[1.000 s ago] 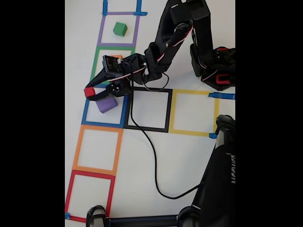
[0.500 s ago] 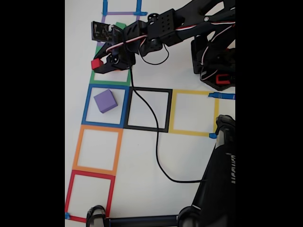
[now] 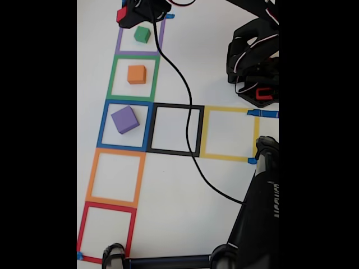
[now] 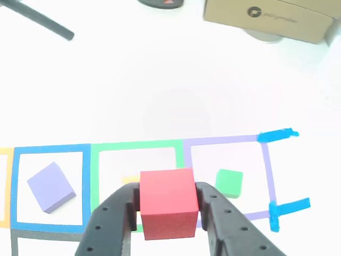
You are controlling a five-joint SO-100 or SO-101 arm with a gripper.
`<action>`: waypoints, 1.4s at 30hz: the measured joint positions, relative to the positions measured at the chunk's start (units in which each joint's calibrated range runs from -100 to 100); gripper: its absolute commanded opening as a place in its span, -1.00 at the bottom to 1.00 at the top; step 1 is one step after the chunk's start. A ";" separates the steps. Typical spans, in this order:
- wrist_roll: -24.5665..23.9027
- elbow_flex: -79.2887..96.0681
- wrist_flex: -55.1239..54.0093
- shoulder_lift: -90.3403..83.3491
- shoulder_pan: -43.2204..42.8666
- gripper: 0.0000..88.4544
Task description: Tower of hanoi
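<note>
In the fixed view my gripper (image 3: 124, 15) is at the top edge, above the far side of the purple tape square, shut on the small red cube (image 3: 121, 14). The green cube (image 3: 142, 35) lies inside that purple square, just right of and below the gripper. The orange cube (image 3: 136, 74) sits in the green square and the purple cube (image 3: 124, 119) in the blue square. In the other view the red cube (image 4: 167, 202) is clamped between both black fingers, held in the air, with the green cube (image 4: 229, 182) to its right and the purple cube (image 4: 51, 186) at left. The orange cube (image 4: 129, 181) peeks out behind it.
Tape squares run in a column in the fixed view: orange (image 3: 115, 177) and red (image 3: 106, 232) stand unfilled, as do black (image 3: 175, 130) and yellow (image 3: 230, 133). A black cable (image 3: 185, 112) crosses the table. The arm base (image 3: 255, 61) is at right; a black stand (image 3: 258, 218) at lower right.
The gripper carried the red cube from over the green square up to the top of the purple square. The orange cube, hidden under the arm before, now shows.
</note>
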 measured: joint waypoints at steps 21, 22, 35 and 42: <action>0.00 45.60 -36.84 -4.31 18.96 -0.98; 0.00 47.99 -40.47 -3.80 19.43 -0.98; -0.36 62.15 -82.06 17.14 19.43 -0.98; 0.00 62.86 -93.19 24.82 20.60 -0.98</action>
